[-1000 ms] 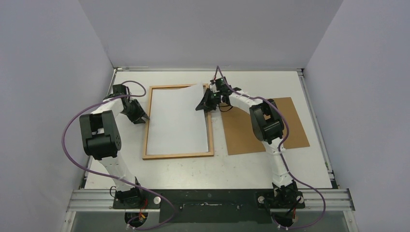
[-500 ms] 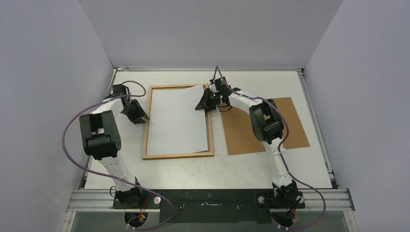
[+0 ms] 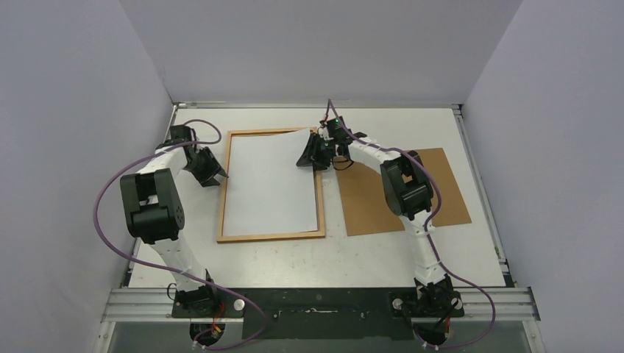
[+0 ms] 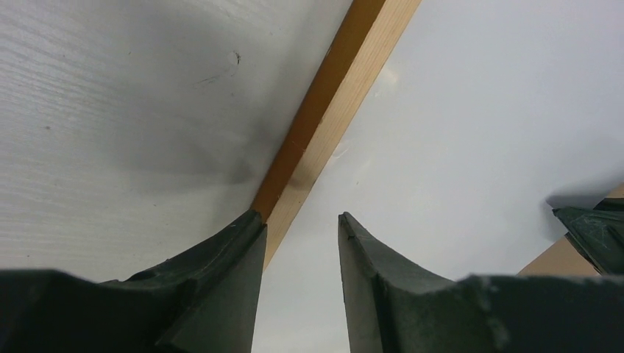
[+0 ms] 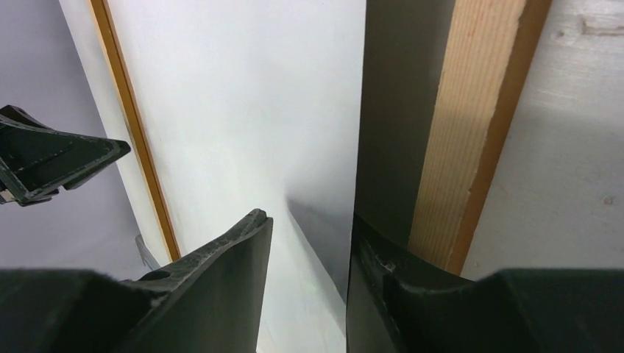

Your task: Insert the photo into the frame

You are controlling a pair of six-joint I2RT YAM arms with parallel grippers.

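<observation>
The overhead view is showing the whole layout. The frame (image 3: 271, 237) is lying flat on the bench (image 3: 294, 261), and the photo (image 3: 268, 184) is lying inside it white side up, its far right corner riding over the rail instead of sitting within. A brown backing panel (image 3: 449, 198) is lying just beside the frame on the right, partly covered by the right arm (image 3: 405, 187). From above, the left end effector (image 3: 215, 176) is hanging at the frame's left rail and the right end effector (image 3: 304, 160) at the upper part of the right rail, but the gaps between their fingers are too small to be judging there. The wrist cameras are settling that. The left one is showing its fingers (image 4: 221, 265) spread, straddling the seam where rail meets photo, with nothing between them. The right one is also showing spread fingers (image 5: 221, 272), the photo's right edge running down into the gap, lifted off the rail and casting a dark band of shadow. Whether any fingertip is touching the paper is hard to tell. Only the plain white side is showing anywhere, and both wrist views are cutting off all but a slice of the frame.
</observation>
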